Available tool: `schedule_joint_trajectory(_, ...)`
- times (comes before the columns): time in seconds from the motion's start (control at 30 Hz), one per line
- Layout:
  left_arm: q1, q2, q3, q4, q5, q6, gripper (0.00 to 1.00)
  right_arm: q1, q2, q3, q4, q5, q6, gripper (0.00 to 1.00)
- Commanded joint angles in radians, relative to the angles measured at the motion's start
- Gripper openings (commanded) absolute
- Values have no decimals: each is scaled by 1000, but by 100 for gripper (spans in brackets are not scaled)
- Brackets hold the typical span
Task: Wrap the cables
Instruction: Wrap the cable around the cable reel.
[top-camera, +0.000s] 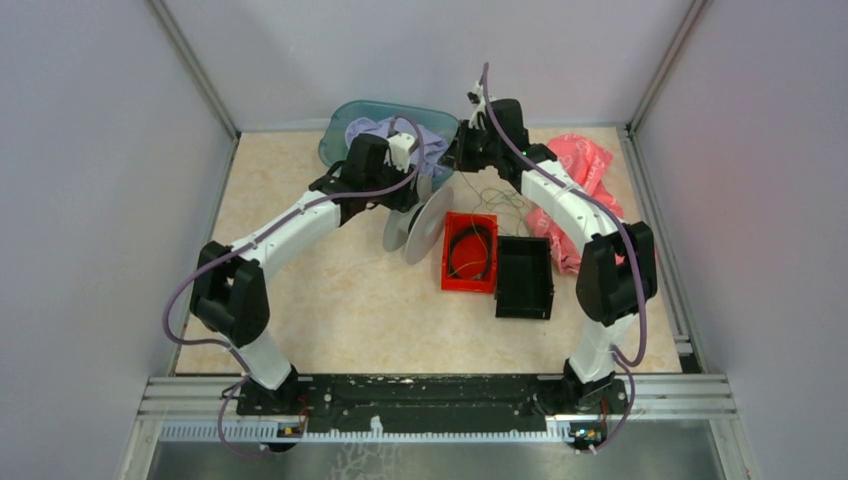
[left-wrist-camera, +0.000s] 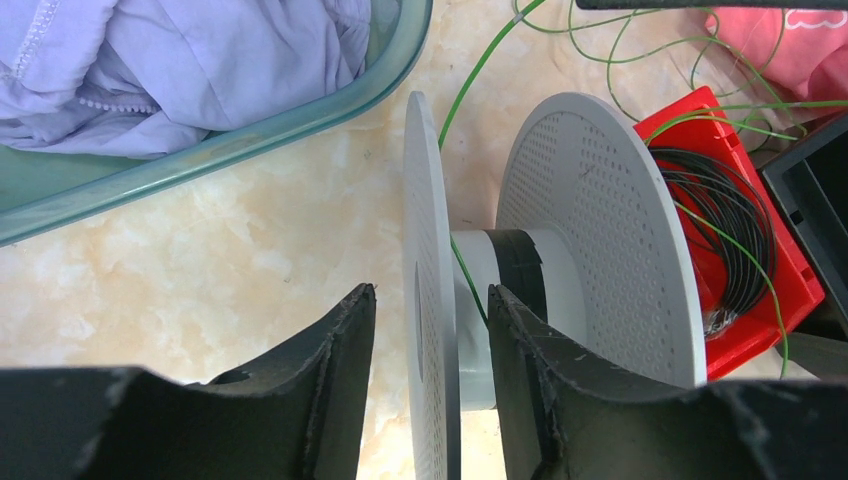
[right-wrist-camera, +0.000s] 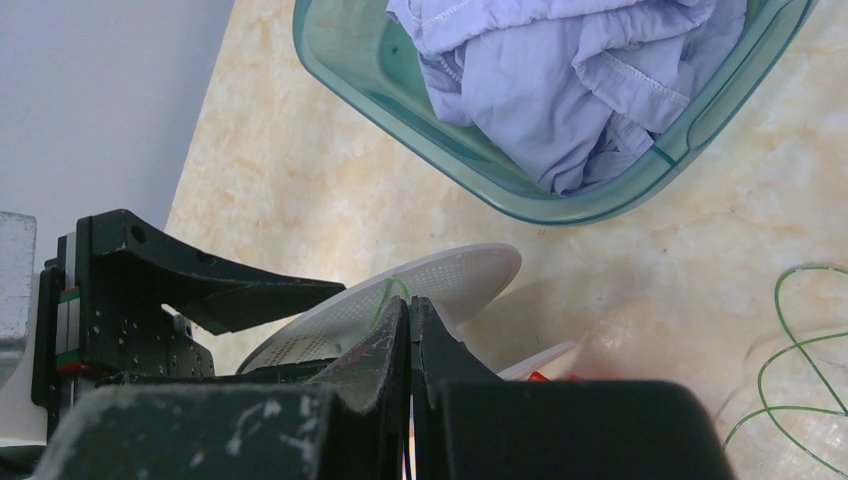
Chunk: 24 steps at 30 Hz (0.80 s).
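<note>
Two arms work over one marble-patterned table (top-camera: 330, 300). One white spool (top-camera: 420, 228) stands on edge at the centre of the overhead view, with two perforated round flanges joined by a hub banded black and white. The left gripper (left-wrist-camera: 430, 295) straddles the nearer flange with its jaws apart. One finger is outside the flange with a gap showing, and the other is between the two flanges against the hub. The right gripper (right-wrist-camera: 410, 305), at the upper middle of the overhead view, has its jaws pressed together on a green strand that comes out right at the tips. The thin cables (left-wrist-camera: 483, 68) are mostly green. One strand runs straight from the spool hub up to the top edge of the left wrist view. The rest lie in loose loops on the table just right of the spool, and a few strands trail over the one red bin (left-wrist-camera: 795, 290). That bin holds one coil of black cable (left-wrist-camera: 730, 220). One black bin (top-camera: 524, 280) sits touching its right side. At the upper left is one teal tub (top-camera: 340, 125) holding one crumpled lavender garment (right-wrist-camera: 560, 70). At the upper right lies one pink cloth (top-camera: 585, 160). It carries a little white print at the corner of the left wrist view, cut off by the frame and unreadable.
</note>
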Motion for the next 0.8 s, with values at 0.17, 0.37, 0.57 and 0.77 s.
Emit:
schedule_joint_trajectory(0.17, -2, -48, -12, -33, -16, 47, 43, 7, -47, 11, 40, -11, -19, 0)
schedule_joint_trajectory(0.37, -3, -48, -14, -52, -17, 60, 41, 6, -44, 14, 38, -17, -22, 0)
schedule_joint_trajectory(0.57, -6, -56, -27, -57, -25, 74, 38, 7, -46, 16, 34, -7, -36, 0)
schedule_joint_trajectory(0.77, -8, -67, -42, -61, -25, 83, 34, 7, -45, 9, 36, 2, -51, 0)
